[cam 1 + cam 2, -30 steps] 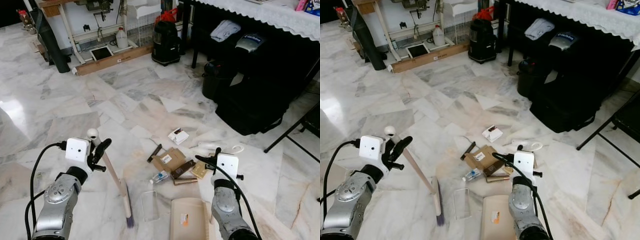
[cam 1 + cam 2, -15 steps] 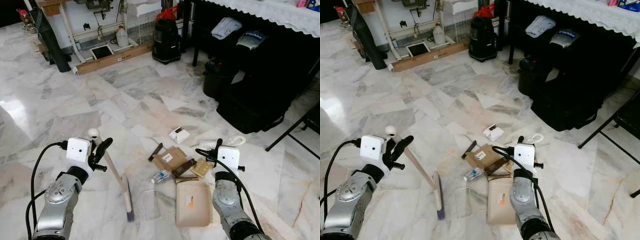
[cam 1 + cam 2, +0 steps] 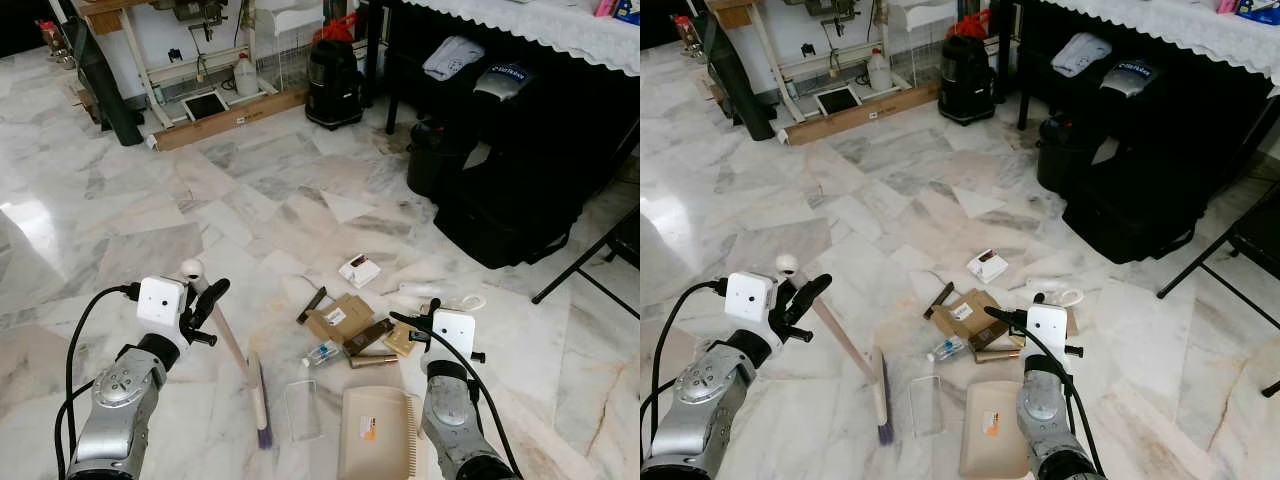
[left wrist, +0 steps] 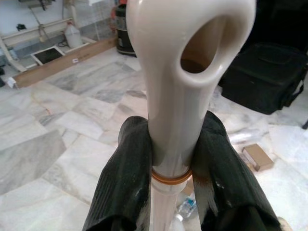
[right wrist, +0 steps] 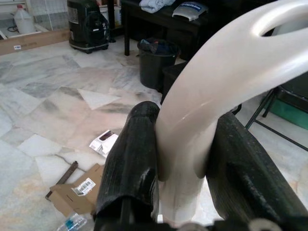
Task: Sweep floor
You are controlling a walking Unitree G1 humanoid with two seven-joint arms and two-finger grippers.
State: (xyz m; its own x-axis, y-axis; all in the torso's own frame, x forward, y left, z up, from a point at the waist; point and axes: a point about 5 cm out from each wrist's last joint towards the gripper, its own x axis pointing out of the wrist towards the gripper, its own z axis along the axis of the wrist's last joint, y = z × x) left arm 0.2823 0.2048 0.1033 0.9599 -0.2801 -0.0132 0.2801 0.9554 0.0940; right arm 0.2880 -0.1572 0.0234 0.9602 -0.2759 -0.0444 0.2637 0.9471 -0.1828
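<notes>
Broom: broom (image 3: pixel 243 372) slants down across the marble floor (image 3: pixel 150 210), its cream handle rising to the left jaws (image 3: pixel 203 304) and its purple-edged bristle head resting on the tiles below and ahead of them.
Left jaws: clenched on the broom handle just under its looped end; in the left wrist view both black fingers (image 4: pixel 126 178) press against the cream shaft, one on each side.
Dustpan: beige dustpan (image 3: pixel 378 433) lies flat on the floor directly below the right jaws (image 3: pixel 432 322), its mouth turned toward the broom.
Right jaws: clenched on the dustpan's curved cream handle (image 5: pixel 219 82), one finger (image 5: pixel 132 159) on either side of it in the right wrist view.
Litter: flattened cardboard box (image 3: pixel 338 318), small plastic bottle (image 3: pixel 321 353), dark stick (image 3: pixel 310 304) and a small white carton (image 3: pixel 358 271) lie clustered on the floor between the two jaws and just beyond the dustpan; a clear plastic piece (image 3: pixel 302 410) lies between the bristle head and the dustpan.
Beyond the jaws: black vacuum cleaner (image 3: pixel 333 83), black bin (image 3: pixel 432 158) and black bags (image 3: pixel 510 205) stand well past the litter, beside a counter with a white lace cloth (image 3: pixel 540 22).
</notes>
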